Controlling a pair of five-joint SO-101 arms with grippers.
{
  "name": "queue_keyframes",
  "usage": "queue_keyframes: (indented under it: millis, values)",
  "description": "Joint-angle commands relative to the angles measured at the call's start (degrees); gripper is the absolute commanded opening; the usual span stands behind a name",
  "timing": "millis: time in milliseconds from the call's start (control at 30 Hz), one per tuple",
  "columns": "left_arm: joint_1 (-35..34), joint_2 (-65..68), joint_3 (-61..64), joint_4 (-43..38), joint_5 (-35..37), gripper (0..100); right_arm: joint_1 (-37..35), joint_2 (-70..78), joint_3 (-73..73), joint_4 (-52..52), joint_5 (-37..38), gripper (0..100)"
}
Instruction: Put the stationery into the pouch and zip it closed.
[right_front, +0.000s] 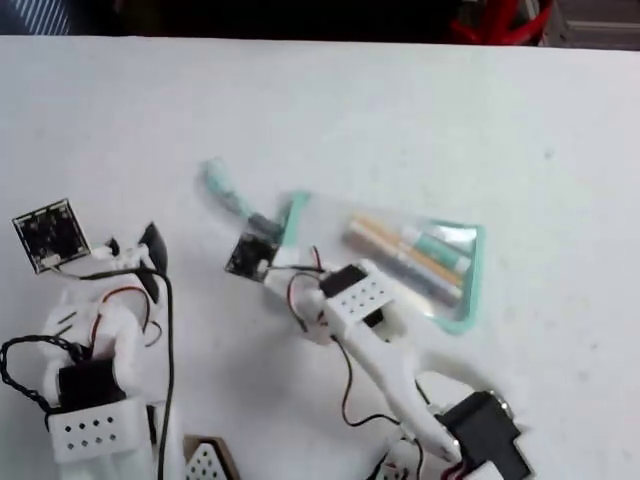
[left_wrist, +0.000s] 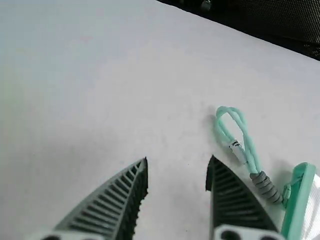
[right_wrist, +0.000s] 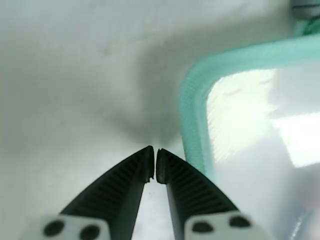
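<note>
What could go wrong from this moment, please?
1. The left gripper is open, but the cord lies beside it, not in its opening; closing there would likely miss it.
2. The right gripper is shut beside the teal edge of the pouch, holding nothing, so the pouch may slide if the cord is pulled.

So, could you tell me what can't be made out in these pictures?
Whether the pouch is zipped: high view, the right arm covers its near edge.
How many stationery pieces: high view, they overlap and blur.
The pouch's contents: right wrist view, glare whitens the clear panel.
Most of the pouch: left wrist view, cut off by the edge beside the strap.
</note>
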Motion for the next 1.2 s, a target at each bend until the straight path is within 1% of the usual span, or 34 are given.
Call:
queue_keyframes:
  millis: [0, 133, 267, 333, 400, 467, 500, 567, 633, 700, 767, 867, 933, 1000, 1100, 1167]
  values:
    - [-0.04, -0.4, -1.93, -1.49, 0.53, 20, -0.13, -3.12, -3.16, 3.38, -1.49, 1.9]
    - [-0.04, -0.4, -1.93, -1.49, 0.26, 20, -0.13, -15.52, -3.16, 11.12, -1.49, 1.9]
    - [0.04, -0.4, -1.93, -2.64, 0.09, 20, 3.12, -33.89, -3.52, 18.07, -1.67, 1.9]
    - [1.19, -0.4, -2.02, -4.13, -2.02, 20, 6.9, -43.82, -3.25, 20.09, -1.85, 1.9]
    - [4.53, -0.48, -2.37, -5.19, -9.32, 20, 12.0, -52.44, -2.11, 21.23, -1.85, 1.9]
    - [8.57, -0.48, -2.46, -4.4, -16.0, 20, 17.8, -59.3, 0.26, 21.49, -1.85, 1.9]
    - [9.89, -0.48, -2.46, -3.16, -17.23, 20, 20.44, -62.11, 1.85, 21.58, -1.85, 1.9]
    - [11.3, -0.48, -2.55, 0.35, -17.32, 20, 24.92, -67.47, 4.66, 21.32, -1.93, 1.9]
    - [11.65, -0.48, -5.54, 3.25, -17.32, 20, 27.82, -72.04, 6.07, 21.32, -2.02, 1.9]
    - [11.56, -0.48, -12.31, 5.98, -17.32, 20, 28.88, -76.18, 6.15, 21.32, -3.52, 1.9]
    - [11.47, -0.48, -22.15, 9.67, -17.32, 20, 28.79, -79.96, 4.57, 21.41, -8.0, 1.9]
    - [11.91, -0.48, -39.21, 18.46, -17.32, 20, 28.79, -84.26, -1.23, 21.93, -14.51, 1.9]
    - [13.32, -0.48, -49.23, 23.21, -17.76, 20, 28.79, -86.29, -6.15, 23.43, -17.05, 2.3]
    - [13.32, -0.57, -58.64, 28.4, -17.76, 20, 28.79, -87.52, -11.08, 24.57, -18.46, 2.3]
    - [12.53, -1.89, -72.35, 38.42, -17.76, 20, 28.79, -89.19, -17.76, 27.03, -18.46, 2.4]
    - [10.95, -4.44, -78.86, 43.08, -17.76, 20, 28.79, -90.77, -21.45, 29.76, -18.46, 2.4]
